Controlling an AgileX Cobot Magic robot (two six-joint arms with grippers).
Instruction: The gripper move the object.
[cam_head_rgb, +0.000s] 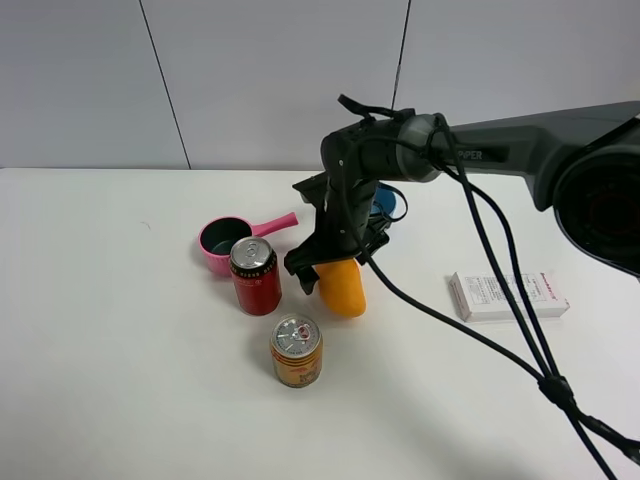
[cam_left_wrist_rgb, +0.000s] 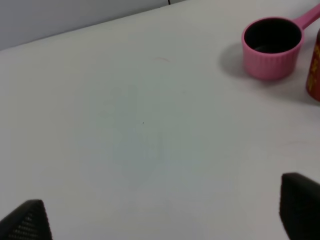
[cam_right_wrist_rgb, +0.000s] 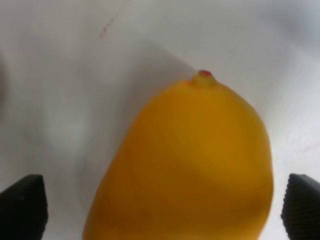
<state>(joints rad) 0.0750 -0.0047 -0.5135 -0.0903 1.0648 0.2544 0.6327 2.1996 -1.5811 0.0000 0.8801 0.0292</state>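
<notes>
The orange-yellow mango-shaped object (cam_head_rgb: 343, 289) lies on the white table (cam_head_rgb: 120, 330), just right of a red can. My right gripper (cam_head_rgb: 335, 262) hangs directly over its upper end, reaching in from the right on a dark grey arm. In the right wrist view the object (cam_right_wrist_rgb: 185, 165) fills the space between the two black fingertips (cam_right_wrist_rgb: 22, 205), which stand wide apart with a small gap on each side; the gripper (cam_right_wrist_rgb: 160, 210) is open. My left gripper (cam_left_wrist_rgb: 160, 210) is open and empty over bare table; it does not show in the exterior view.
A red can (cam_head_rgb: 256, 276) and a gold-orange can (cam_head_rgb: 296, 351) stand left and front-left of the object. A pink saucepan (cam_head_rgb: 228, 243) sits behind the red can, also in the left wrist view (cam_left_wrist_rgb: 272, 47). A white box (cam_head_rgb: 508, 295) lies to the right. Something blue (cam_head_rgb: 386, 203) is behind the arm.
</notes>
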